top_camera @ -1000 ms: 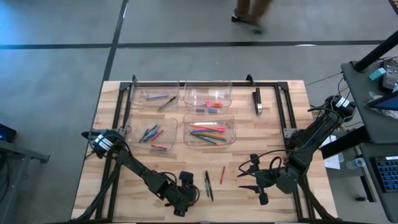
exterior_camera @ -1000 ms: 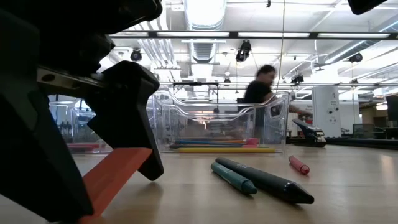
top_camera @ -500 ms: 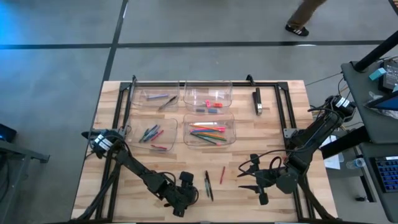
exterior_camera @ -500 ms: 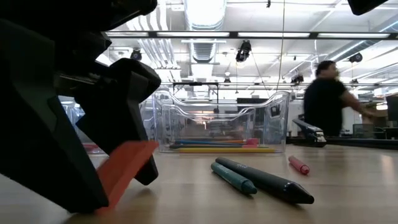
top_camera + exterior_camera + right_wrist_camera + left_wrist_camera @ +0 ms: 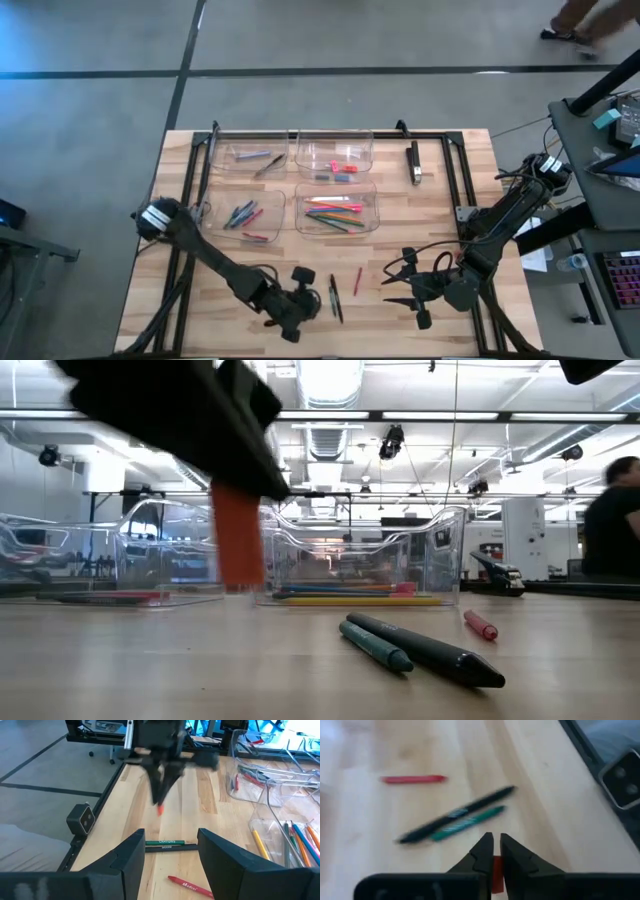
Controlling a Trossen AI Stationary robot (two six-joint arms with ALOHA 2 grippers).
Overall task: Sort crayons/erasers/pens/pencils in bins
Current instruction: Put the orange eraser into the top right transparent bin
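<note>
Orange eraser (image 5: 237,545) is pinched in the left gripper (image 5: 492,851), lifted off the table near the front edge, likely so it can go to the eraser bin (image 5: 334,155) at the back. A pen (image 5: 428,650), a green stick (image 5: 373,644) and a red crayon (image 5: 480,624) lie loose on the wood. The right gripper (image 5: 168,851) waits nearby, spread, holding nothing.

A dark robot hand (image 5: 238,510) hangs above the pale wooden tabletop (image 5: 200,660), pinching a red-orange eraser block (image 5: 238,545); a green crayon (image 5: 374,646) and a black pen (image 5: 430,651) lie side by side nearby.
</note>
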